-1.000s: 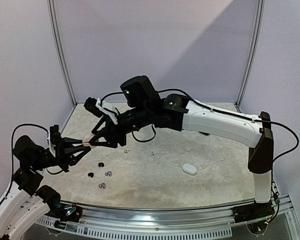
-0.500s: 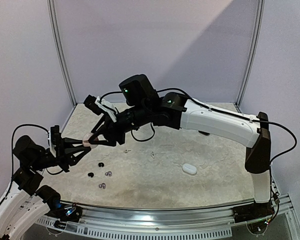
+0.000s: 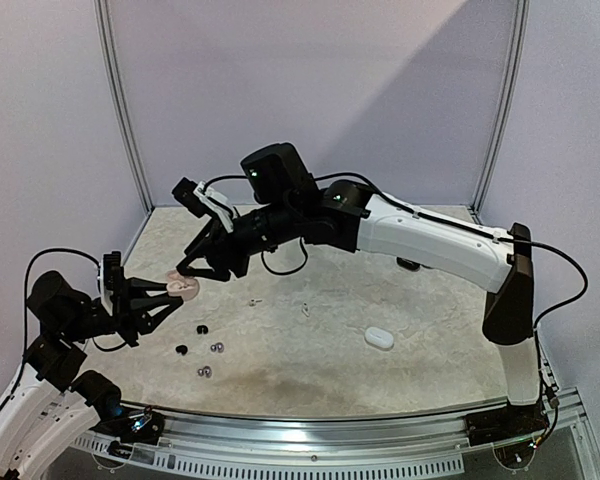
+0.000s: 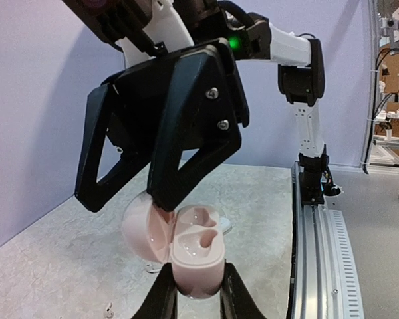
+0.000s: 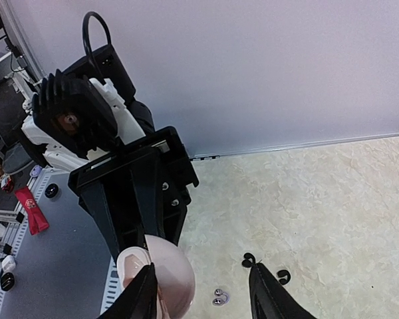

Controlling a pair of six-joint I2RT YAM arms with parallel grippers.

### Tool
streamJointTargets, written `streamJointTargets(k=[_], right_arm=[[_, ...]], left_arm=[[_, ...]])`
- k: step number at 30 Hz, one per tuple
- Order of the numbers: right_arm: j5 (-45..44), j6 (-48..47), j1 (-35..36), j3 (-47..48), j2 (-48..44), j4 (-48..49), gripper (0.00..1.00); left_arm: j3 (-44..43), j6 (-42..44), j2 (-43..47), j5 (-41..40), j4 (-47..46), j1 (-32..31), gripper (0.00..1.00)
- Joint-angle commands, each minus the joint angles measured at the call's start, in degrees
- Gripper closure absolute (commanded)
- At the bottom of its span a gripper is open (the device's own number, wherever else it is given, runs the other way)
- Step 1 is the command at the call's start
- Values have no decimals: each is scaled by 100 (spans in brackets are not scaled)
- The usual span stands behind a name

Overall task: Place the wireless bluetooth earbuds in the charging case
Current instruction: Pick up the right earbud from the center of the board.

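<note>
The left tool (image 4: 195, 274) is clenched on the lower body of the pink charging case (image 4: 198, 256) and holds it up off the desk (image 3: 430, 300), roughly upright, with its lid (image 4: 143, 226) swung open to one side and both moulded sockets showing empty. The right tool (image 5: 201, 279) hangs directly over the case with its jaws standing apart; one finger tip sits against the inner face of the open lid, and nothing is seen between the jaws, so it appears released and carrying no bud. The earbuds (image 3: 201, 328) lie loose on the desk below and a little to the right of the held case: two black ones, a couple of grey ones near them, and tiny pale ones farther toward the middle. A white case (image 3: 379, 338) lies closed, well apart on the right. The step in hand looks like readying the case, lid opened and the sockets presented, with no bud seated yet. The next move probably calls for the right tool to lift clear of the lid, drop to one of the loose buds, pinch it lightly, and bring it back aligned with a matching socket while the left tool holds the case steady; the buds are small and could slip or roll.
</note>
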State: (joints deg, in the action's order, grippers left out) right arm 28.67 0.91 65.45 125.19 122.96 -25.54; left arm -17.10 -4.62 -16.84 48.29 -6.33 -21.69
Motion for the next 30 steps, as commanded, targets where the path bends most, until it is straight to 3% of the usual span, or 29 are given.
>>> streamJointTargets(k=[1, 10, 13, 18, 20, 24, 30], right_arm=[[-39, 209, -141, 116, 17, 146, 50], [346, 873, -311, 112, -368, 897, 42], [-293, 1196, -450, 80, -512, 778, 42], [-3265, 2232, -977, -210, -630, -760, 52], [-3784, 2550, -1191, -193, -450, -1623, 54], [-3821, 3026, -1459, -113, 108, -2815, 56], [-3524, 3118, -1485, 633, 1267, -3983, 50]], left_arm=[[-45, -264, 34, -198, -167, -46, 100], [-63, -421, -34, -372, -157, -40, 100], [-65, -445, -14, -414, -149, -20, 100], [-61, -406, 85, -495, -105, 22, 100], [-65, -383, 130, -513, -60, 33, 100], [-65, -349, 180, -506, -35, 57, 100], [-48, -321, 197, -470, -42, 55, 100]])
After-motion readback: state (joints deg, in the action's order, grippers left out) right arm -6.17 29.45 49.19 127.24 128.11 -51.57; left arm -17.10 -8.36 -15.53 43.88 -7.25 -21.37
